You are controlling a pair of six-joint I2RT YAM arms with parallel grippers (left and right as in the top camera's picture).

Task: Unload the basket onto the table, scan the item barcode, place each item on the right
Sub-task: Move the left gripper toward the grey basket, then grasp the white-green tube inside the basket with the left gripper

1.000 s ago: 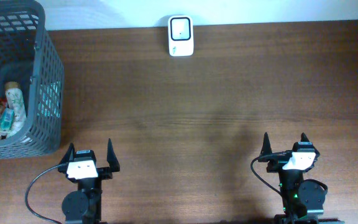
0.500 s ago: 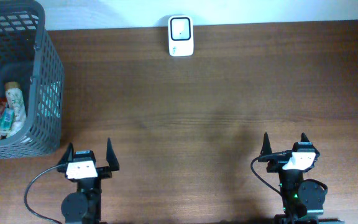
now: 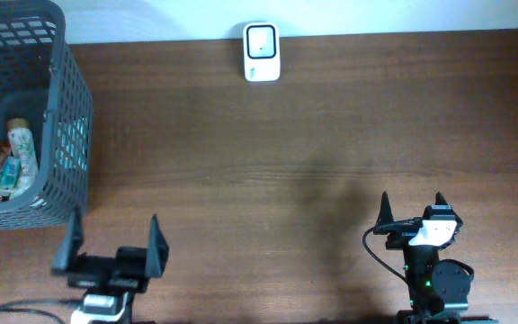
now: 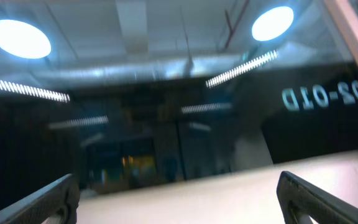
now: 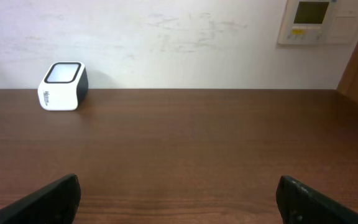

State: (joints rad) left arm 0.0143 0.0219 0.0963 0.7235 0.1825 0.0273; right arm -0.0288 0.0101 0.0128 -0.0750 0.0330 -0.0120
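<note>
The white barcode scanner (image 3: 261, 52) with a dark window stands at the table's far edge, and shows far left in the right wrist view as the scanner (image 5: 63, 86). Items (image 3: 12, 164), a pale tube, a teal pack and a red pack, lie inside the dark mesh basket (image 3: 66, 108) at the far left. My left gripper (image 3: 111, 245) is open near the front edge, right of the basket and holding nothing. Its wrist view is blurred and tilted up at ceiling lights, with the left gripper (image 4: 178, 205) wide apart. My right gripper (image 3: 412, 209) is open and holds nothing; the right gripper (image 5: 179, 202) faces bare wood.
The brown wooden table (image 3: 313, 135) ends at a white wall behind the scanner. A wall control panel (image 5: 319, 22) shows top right in the right wrist view. Cables trail from both arm bases at the front edge.
The left arm has swung toward the camera and to the left, so its fingers look larger and blurred. The right arm, scanner and basket have not moved.
</note>
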